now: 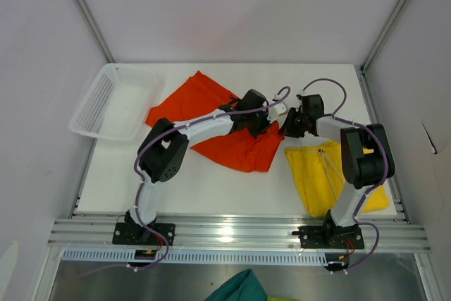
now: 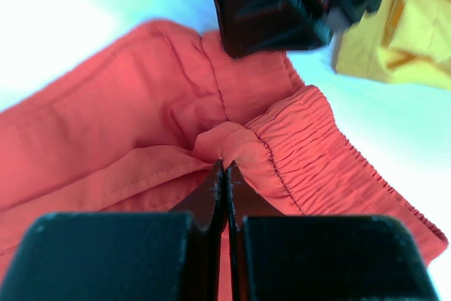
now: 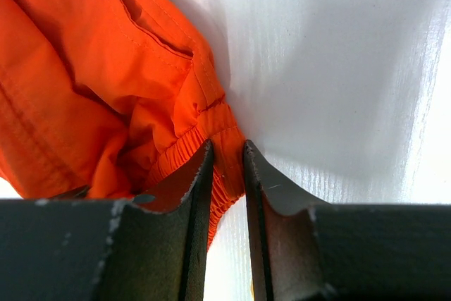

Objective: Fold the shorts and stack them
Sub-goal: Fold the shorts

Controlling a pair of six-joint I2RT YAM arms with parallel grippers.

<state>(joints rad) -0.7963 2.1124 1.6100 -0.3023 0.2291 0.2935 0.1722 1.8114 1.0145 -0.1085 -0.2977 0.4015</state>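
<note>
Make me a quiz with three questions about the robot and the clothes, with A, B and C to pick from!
1. Where does the white basket sit on the table?
A) far left corner
B) between the arms
C) near right corner

2. What colour are the shorts that the left gripper and the right gripper pinch?
A) yellow
B) green
C) orange-red

3. How is the left gripper?
A) wide open
B) shut on fabric
C) holding the basket

Answers: 1 A, the top view shows it at the far left; 2 C, both wrist views show orange-red cloth in the jaws; 3 B, its jaws are closed on a fold.
</note>
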